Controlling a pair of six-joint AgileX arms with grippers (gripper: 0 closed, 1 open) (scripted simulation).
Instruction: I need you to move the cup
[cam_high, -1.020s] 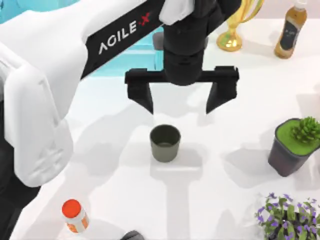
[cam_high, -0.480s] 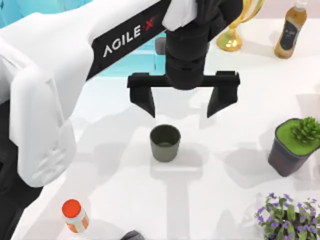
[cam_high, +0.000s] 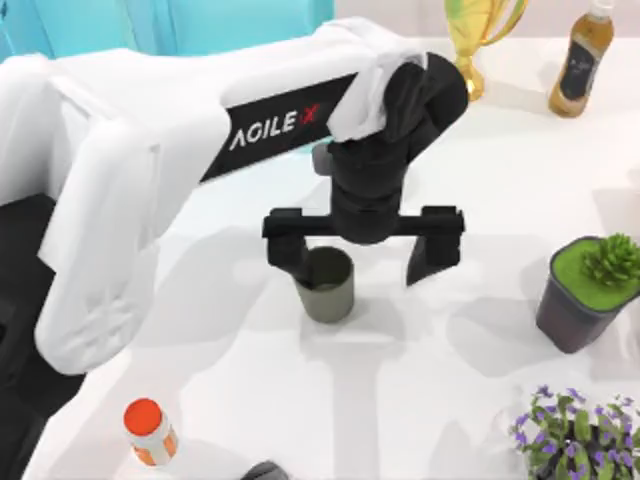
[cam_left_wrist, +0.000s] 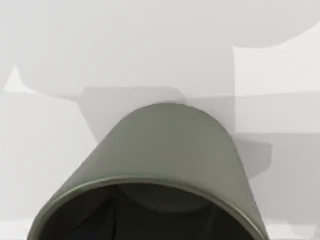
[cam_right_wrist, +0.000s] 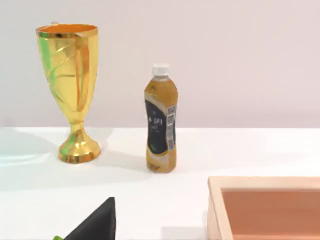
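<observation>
The cup (cam_high: 330, 296) is a small olive-grey tapered one with a dark inside, standing upright on the white table near the middle. My left gripper (cam_high: 360, 256) hangs open just above and slightly to the right of it. One black finger (cam_high: 289, 252) overlaps the cup's left rim, while the other finger (cam_high: 432, 254) stands well off to the cup's right. In the left wrist view the cup (cam_left_wrist: 165, 150) is very close, its rim and dark inside at the near edge.
At the back right stand a gold trophy (cam_high: 468, 40) and a brown bottle (cam_high: 580, 65). A dark pot with a succulent (cam_high: 583, 296) and purple flowers (cam_high: 575, 430) sit on the right. An orange-capped bottle (cam_high: 150, 432) is at front left. The right wrist view shows a wooden box (cam_right_wrist: 270, 205).
My left gripper has moved toward the front of the table and lower, from behind the cup to over it, still open. The cup has moved slightly to the left.
</observation>
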